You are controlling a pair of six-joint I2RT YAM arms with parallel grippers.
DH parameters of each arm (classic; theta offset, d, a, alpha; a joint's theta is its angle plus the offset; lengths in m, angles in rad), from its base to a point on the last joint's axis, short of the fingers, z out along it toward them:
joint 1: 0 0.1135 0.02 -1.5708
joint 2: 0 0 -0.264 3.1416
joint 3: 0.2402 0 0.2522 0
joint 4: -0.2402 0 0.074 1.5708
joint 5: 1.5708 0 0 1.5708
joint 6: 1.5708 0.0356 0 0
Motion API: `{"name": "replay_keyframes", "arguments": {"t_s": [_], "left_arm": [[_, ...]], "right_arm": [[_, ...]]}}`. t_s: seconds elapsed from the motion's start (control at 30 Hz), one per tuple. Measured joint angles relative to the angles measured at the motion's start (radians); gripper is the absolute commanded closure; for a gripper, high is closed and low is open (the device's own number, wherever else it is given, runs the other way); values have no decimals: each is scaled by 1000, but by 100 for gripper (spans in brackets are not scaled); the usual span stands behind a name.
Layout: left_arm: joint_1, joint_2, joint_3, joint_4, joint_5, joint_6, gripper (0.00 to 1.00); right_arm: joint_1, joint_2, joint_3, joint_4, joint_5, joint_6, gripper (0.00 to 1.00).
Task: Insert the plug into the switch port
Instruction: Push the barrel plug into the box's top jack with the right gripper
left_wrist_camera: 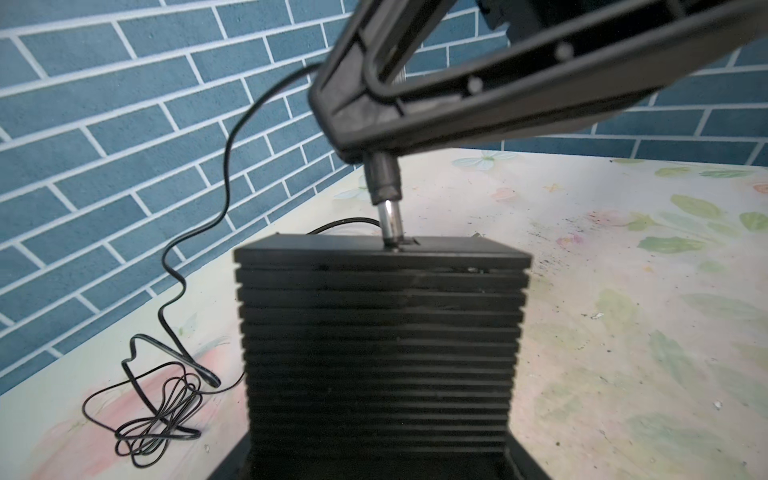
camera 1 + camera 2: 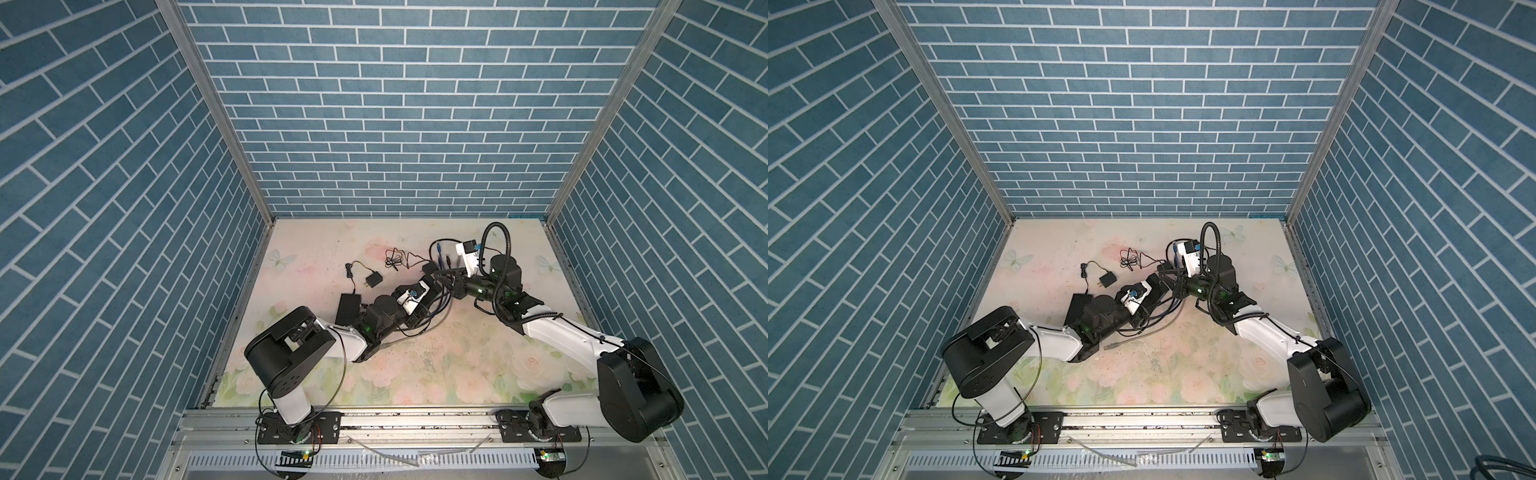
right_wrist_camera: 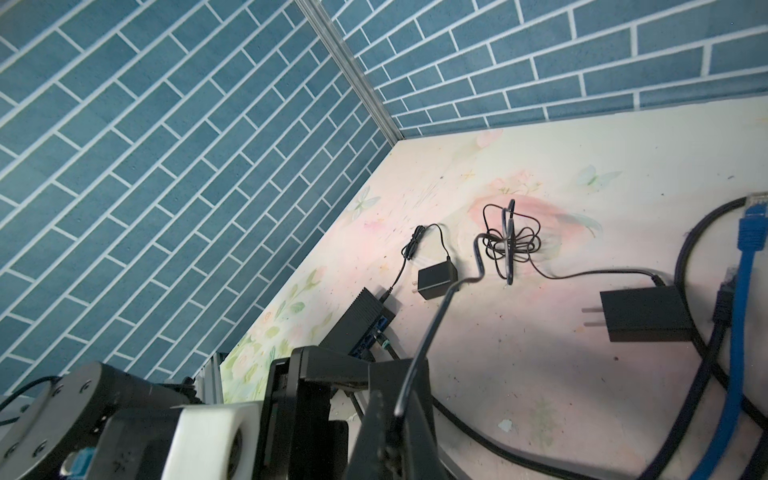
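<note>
No legible text, no labels — none

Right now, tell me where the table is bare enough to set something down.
Bare: the front of the table along the metal rail, and the far-left corner behind the leftmost adapter. Crowded: the middle, where the coiled cable, held switch, plug and blue cable bunch.

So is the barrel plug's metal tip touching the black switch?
Touching. The left wrist view shows the metal tip of the barrel plug meeting the port notch on the switch.
</note>
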Motion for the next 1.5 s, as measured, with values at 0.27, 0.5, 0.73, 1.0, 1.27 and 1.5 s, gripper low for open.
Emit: {"name": "replay_keyframes", "arguments": {"t_s": [0.27,0.5,0.73,1.0,1.27,1.5], "left_arm": [[5,0,-26,31,4,-11,61],[6,0,-41,55,11,-36,61],[7,0,-41,56,4,-91,64],[8,-2,-41,56,-27,-126,64],[17,-2,-34,32,-10,-124,64],[30,-6,11,-14,-2,-124,65]], "right_arm": [[19,1,-12,0,38,-16,100],[36,2,-12,0,60,-27,100],[60,5,-12,11,94,-46,100],[89,18,-14,33,147,-53,100],[104,49,-14,57,172,-51,100],[111,66,-19,106,214,-39,100]]}}
